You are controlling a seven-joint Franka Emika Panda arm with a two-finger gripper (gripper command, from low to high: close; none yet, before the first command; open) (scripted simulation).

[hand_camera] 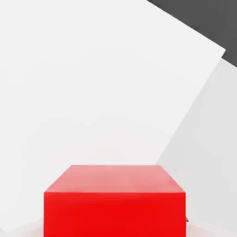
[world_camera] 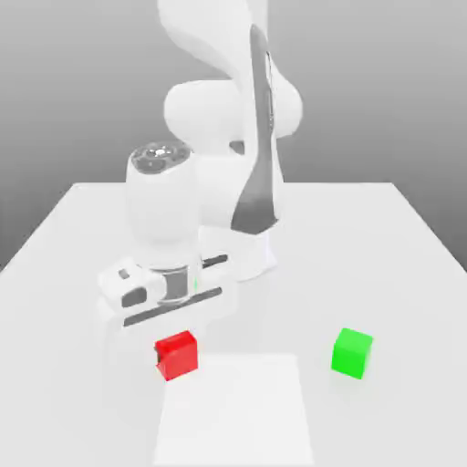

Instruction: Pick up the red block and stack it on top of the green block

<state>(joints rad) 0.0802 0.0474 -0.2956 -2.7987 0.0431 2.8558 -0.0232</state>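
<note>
1. Our gripper [world_camera: 175,339] sits directly over the red block [world_camera: 177,355], its fingers drawn in tight; we judge the block clamped between them, filling the near part of the hand view [hand_camera: 115,200].
2. The red block is held above the white table [world_camera: 82,228], at the edge of a paler square patch [world_camera: 235,410].
3. The green block [world_camera: 351,352] lies well apart from the red block, toward the exterior view's right, at about the same depth.
4. We judge the coming move a sideways carry to the green block.
5. The table between the blocks is bare, giving open room.
</note>
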